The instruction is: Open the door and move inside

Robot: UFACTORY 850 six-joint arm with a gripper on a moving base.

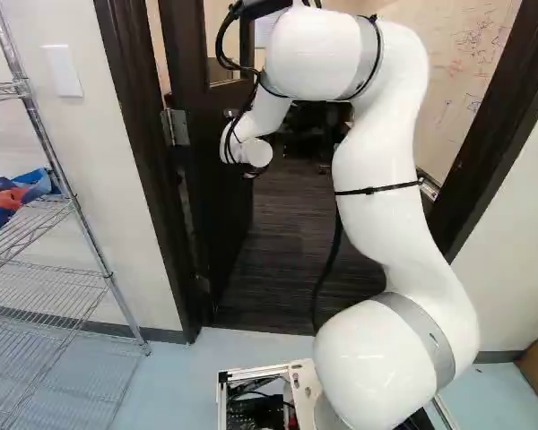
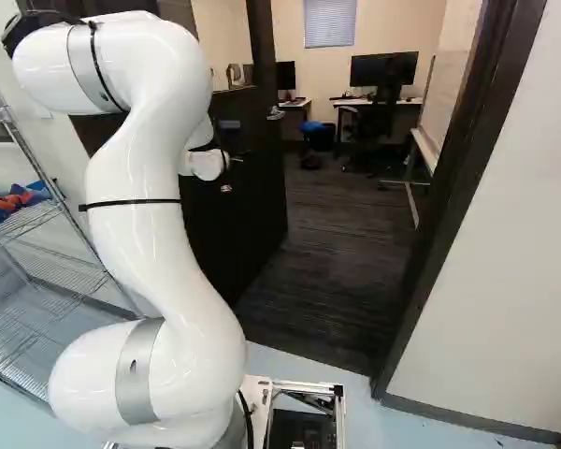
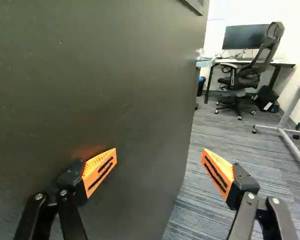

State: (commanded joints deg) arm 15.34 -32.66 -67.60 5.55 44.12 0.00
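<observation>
Open door (image 3: 100, 100) just ahead and left of the jaws (image 3: 160, 156), fingers wide apart

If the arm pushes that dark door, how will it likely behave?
The door should swing rather than slide, since a hinge joins it to the frame. Being a broad, flat slab, it probably won't flex much.

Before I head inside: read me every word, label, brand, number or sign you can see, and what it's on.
None can be read.
Whiteboard: handwriting, too small and blurred.
Black box under the desk: pale patches, possibly labels, too small.
Door: small red-and-pale mark, too small to tell whether it has text.
</observation>
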